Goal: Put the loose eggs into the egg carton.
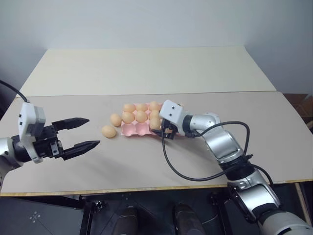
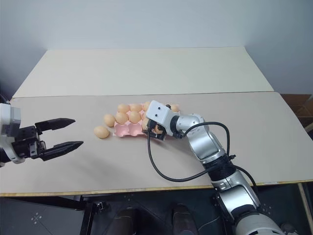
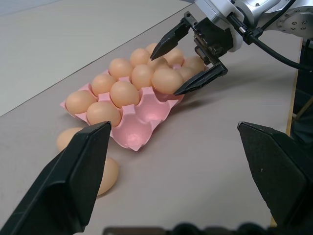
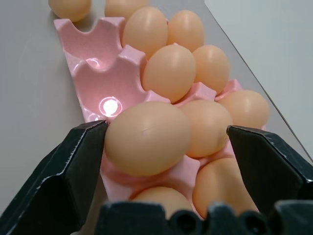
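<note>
While your right gripper (image 4: 161, 147) stands wide around an egg (image 4: 146, 138) sitting in the egg carton (image 1: 134, 129) mid-table – two loose eggs (image 1: 108, 131) by its left edge – a careless withdrawal could knock it out

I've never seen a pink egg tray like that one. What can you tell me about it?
The egg carton is a flat, lidless tray that looks like glossy pale pink ceramic or hard plastic, with rows of round cups. It lies flat on the pale table, mostly filled with tan eggs; at least two cups at the end of its near row stand empty. Two loose eggs lie on the table just off that end. The right gripper is open, its fingers either side of an egg sitting in the near row.
</note>
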Controlling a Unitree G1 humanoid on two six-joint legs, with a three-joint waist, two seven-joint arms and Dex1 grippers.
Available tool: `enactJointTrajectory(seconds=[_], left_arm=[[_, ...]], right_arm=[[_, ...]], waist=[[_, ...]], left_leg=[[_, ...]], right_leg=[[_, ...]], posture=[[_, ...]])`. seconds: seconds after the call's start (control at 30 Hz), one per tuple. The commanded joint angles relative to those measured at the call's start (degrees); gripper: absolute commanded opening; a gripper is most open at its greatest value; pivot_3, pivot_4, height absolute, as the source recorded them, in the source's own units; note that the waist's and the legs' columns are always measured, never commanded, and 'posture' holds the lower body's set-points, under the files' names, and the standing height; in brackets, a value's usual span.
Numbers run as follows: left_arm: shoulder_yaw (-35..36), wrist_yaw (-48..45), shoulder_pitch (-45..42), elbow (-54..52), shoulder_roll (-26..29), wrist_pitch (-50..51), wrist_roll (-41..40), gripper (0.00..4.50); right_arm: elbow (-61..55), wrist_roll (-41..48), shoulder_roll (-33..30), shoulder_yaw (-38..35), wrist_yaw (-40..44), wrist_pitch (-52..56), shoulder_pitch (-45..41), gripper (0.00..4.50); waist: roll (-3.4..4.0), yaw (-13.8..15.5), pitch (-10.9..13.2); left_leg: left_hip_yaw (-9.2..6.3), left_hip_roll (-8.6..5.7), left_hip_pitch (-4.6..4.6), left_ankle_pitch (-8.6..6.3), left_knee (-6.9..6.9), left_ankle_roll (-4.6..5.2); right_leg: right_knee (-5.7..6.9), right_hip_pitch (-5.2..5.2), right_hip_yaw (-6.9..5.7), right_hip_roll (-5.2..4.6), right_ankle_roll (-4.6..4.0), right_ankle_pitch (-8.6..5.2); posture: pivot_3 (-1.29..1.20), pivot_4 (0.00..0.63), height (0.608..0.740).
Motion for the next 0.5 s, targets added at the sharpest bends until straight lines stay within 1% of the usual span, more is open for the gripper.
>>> enactJointTrajectory(seconds=[0.03, 0.17, 0.23, 0.33, 0.5], left_arm=[[0.91, 1.24, -1.31, 1.62, -0.37, -1.59, 1.00, 4.50], [1.42, 0.65, -1.17, 4.84, 0.31, -2.11, 2.40, 4.50], [2.54, -0.47, -0.31, 6.94, 0.99, -2.44, 3.33, 4.50], [4.41, -2.42, 1.04, 10.14, 2.37, -2.81, 4.49, 4.50], [5.82, -4.33, 2.65, 13.17, 3.79, -3.33, 6.14, 4.50]], right_arm=[[-7.06, 3.46, -2.43, -6.06, 0.60, 2.58, -1.26, 4.47], [-13.19, 8.71, -6.97, -12.94, 2.22, 6.27, 0.56, 4.47], [-17.56, 12.82, -11.55, -18.22, 4.92, 8.25, 3.27, 4.47], [-22.54, 18.57, -18.88, -26.45, 9.34, 9.56, 9.09, 4.47], [-27.18, 25.86, -25.80, -35.18, 14.04, 9.07, 19.82, 4.47]], waist=[[0.00, 0.19, 0.00], [0.00, 0.45, 0.00], [0.00, 0.60, 0.00], [0.00, 0.62, 0.00], [0.00, 0.26, 0.00]], left_leg=[[0.00, 0.00, 0.00, 0.00, 0.00, 0.00], [-0.01, -0.01, 0.00, 0.00, 0.00, 0.00], [-0.01, -0.01, -0.03, 0.00, 0.00, 0.00], [-0.01, -0.01, -0.06, -0.01, 0.00, 0.00], [0.02, 0.00, 0.08, -0.01, -0.01, 0.00]], right_leg=[[0.00, 0.00, 0.00, 0.00, 0.00, 0.00], [-0.01, 0.02, -0.02, 0.00, 0.00, 0.00], [-0.04, 0.03, -0.03, -0.01, 0.00, 0.00], [-0.09, 0.03, -0.06, -0.03, 0.01, -0.01], [-0.06, 0.15, -0.05, -0.03, 0.01, -0.01]], posture=[[0.00, 0.150, 0.740], [0.00, 0.150, 0.740], [0.00, 0.150, 0.740], [0.00, 0.150, 0.740], [0.00, 0.150, 0.740]])
